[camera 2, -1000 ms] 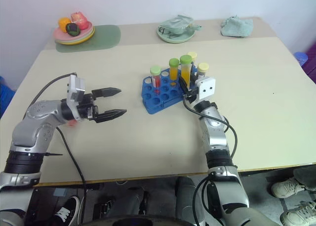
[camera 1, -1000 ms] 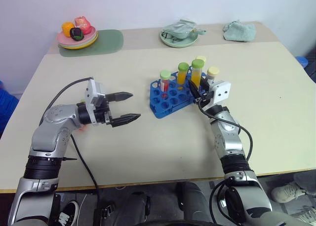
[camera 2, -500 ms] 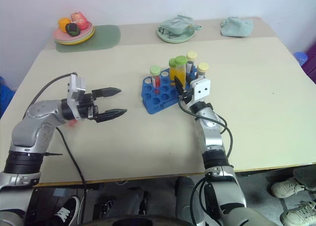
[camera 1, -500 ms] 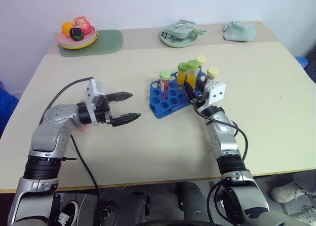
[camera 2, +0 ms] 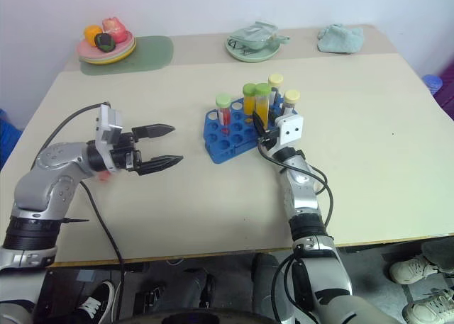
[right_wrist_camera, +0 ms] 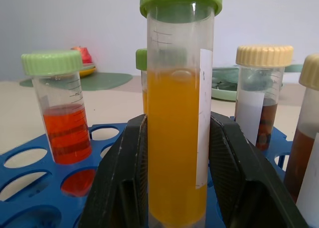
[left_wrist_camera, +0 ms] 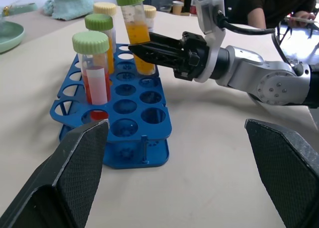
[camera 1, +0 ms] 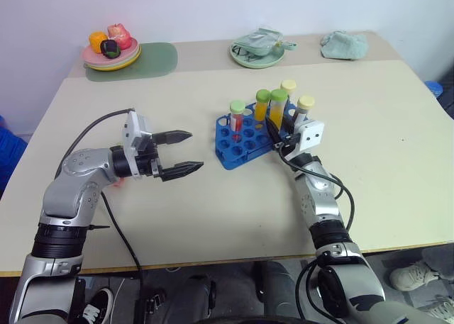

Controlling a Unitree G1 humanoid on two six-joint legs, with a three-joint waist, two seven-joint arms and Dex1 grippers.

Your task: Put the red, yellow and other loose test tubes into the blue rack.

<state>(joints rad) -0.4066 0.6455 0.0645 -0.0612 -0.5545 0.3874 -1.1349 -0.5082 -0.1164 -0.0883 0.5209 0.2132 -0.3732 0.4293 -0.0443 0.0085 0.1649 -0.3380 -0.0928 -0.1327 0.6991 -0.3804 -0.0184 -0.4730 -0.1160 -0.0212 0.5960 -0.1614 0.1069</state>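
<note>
Right gripper: clamped on yellow-orange tube, held upright over blue rack.
Left gripper: spread wide, nothing held, left of rack.
Red tube: seated in rack.

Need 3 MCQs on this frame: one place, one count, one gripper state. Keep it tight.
1. Where is the blue rack?
A. on the green mat
B. mid-table, by the right gripper
C. on the floor

2. How many capped tubes stand at the rack?
A. two
B. five
C. eight

3. What is the left gripper doing?
A. open, holding nothing
B. clamped on a tube
C. gripping the rack

Answers: 1 B, the rack sits mid-table at the right gripper's fingers. 2 B, three green caps and two pale yellow caps show. 3 A, its fingers stand apart over bare table.
</note>
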